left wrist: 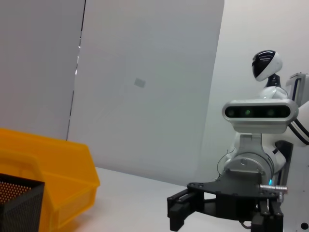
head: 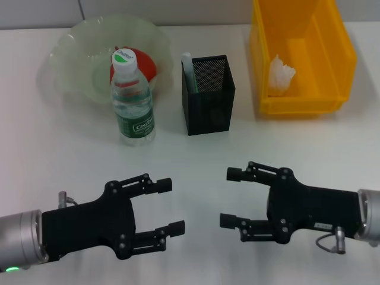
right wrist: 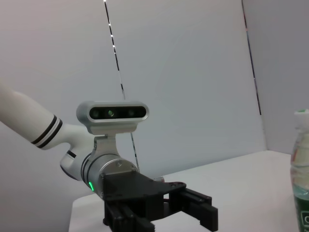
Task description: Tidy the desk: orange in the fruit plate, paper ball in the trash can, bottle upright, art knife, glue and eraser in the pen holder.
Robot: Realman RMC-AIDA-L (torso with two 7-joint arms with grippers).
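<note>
**Desk looks tidy; check before backing off**

My left gripper [head: 172,205] and right gripper [head: 228,197] hover low over the desk [head: 71,160], both spread wide, empty. Orange [head: 145,64] sits in the plate [head: 65,47], bottle [head: 132,101] upright, paper [head: 280,76] in the bin [head: 332,59], knife [head: 188,68] in the holder [head: 208,95]. Glue and eraser I can't see; I'd confirm them first.

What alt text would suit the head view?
Two open black robot claws, left claw and right claw, hover over a white desk. Behind them: clear upright bottle, red-orange orange in pale-green plate, black mesh holder, yellow bin.
</note>
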